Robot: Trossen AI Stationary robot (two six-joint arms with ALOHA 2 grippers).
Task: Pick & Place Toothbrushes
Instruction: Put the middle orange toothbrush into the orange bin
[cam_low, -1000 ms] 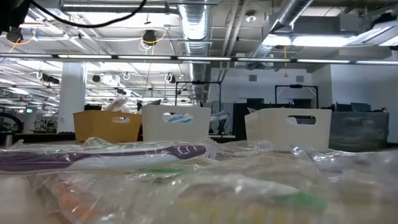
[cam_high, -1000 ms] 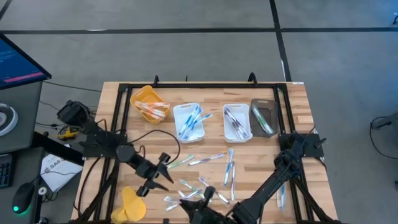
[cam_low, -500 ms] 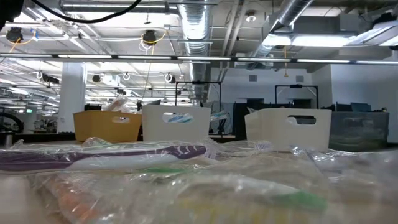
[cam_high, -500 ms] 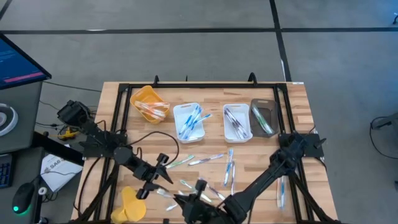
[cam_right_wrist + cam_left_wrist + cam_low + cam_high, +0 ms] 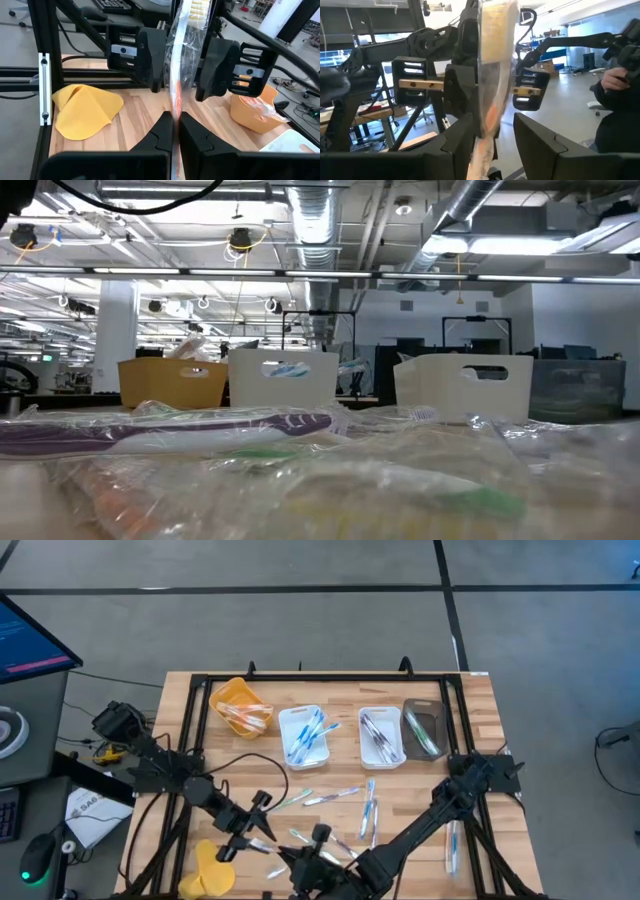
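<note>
A toothbrush (image 5: 177, 75) with orange accents, in a clear wrapper, stands upright over the table's near left part. My right gripper (image 5: 176, 120) is shut on it. My left gripper (image 5: 492, 135) faces the right one with its fingers apart, one on either side of the same toothbrush (image 5: 492, 75). In the high view the left gripper (image 5: 262, 825) and the right gripper (image 5: 305, 852) meet near the front edge. Several more wrapped toothbrushes (image 5: 345, 796) lie flat on the wood. My right gripper pinches the wrapped toothbrush low on its length (image 5: 175, 107) between its two fingers. The fingers come about level from the table's right side and lie across it. The toothbrush rises upright above them, clear of the table. My left gripper: whether its fingers (image 5: 152, 62) touch the wrapper, I cannot tell.
Along the far side stand a yellow tray (image 5: 240, 705), two white trays (image 5: 305, 733) (image 5: 381, 736) and a dark tray (image 5: 424, 728), all holding toothbrushes. A yellow cloth (image 5: 212, 868) lies at the near left corner. A black frame (image 5: 195, 730) borders the table.
My right gripper has moved toward the far edge and slightly down, carrying the upright toothbrush up to my left gripper.
</note>
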